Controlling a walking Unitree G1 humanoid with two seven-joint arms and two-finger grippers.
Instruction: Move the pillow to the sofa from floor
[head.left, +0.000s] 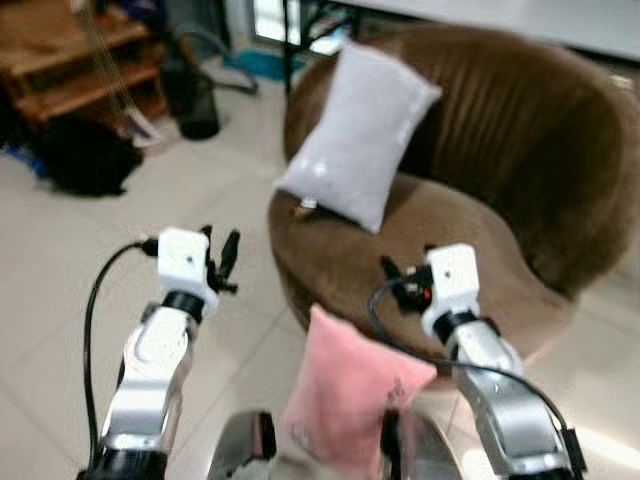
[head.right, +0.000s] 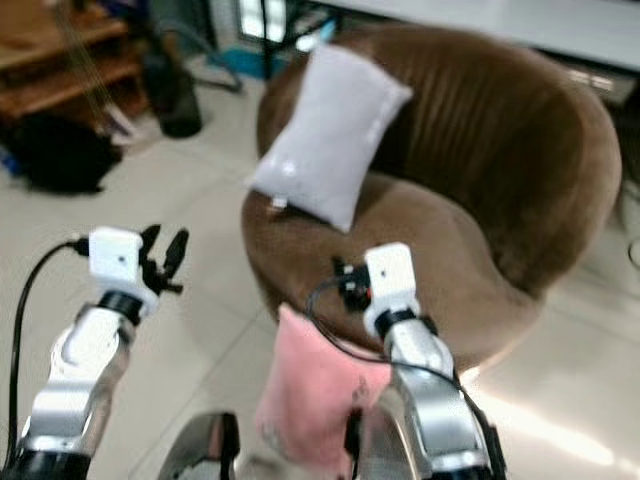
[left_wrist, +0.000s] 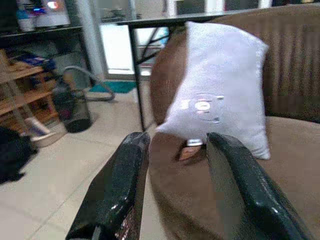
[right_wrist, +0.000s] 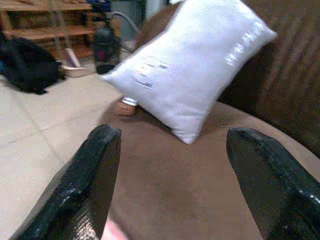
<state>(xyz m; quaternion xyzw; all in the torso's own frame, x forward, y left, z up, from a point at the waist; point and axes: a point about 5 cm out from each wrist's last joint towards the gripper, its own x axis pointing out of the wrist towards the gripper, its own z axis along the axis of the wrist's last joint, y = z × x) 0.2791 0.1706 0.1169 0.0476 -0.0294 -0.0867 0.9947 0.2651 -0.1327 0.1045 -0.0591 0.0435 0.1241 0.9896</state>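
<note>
A pink pillow (head.left: 350, 395) stands on the tiled floor, leaning against the front of the round brown sofa (head.left: 520, 150), just before my body. A white pillow (head.left: 360, 135) leans upright against the sofa's backrest, also seen as the white pillow (left_wrist: 220, 90) from the wrist. My left gripper (head.left: 220, 255) is raised over the floor, left of the sofa, open and holding nothing. My right gripper (head.left: 393, 280) hovers over the seat's front edge, above the pink pillow, with its fingers (right_wrist: 95, 170) spread wide and nothing between them.
A small brown tag-like thing (head.left: 303, 207) lies on the seat under the white pillow. A wooden shelf (head.left: 70, 60), a black bag (head.left: 85, 155) and a dark canister with a hose (head.left: 197, 105) stand at the far left. Black table legs (head.left: 290, 40) rise behind the sofa.
</note>
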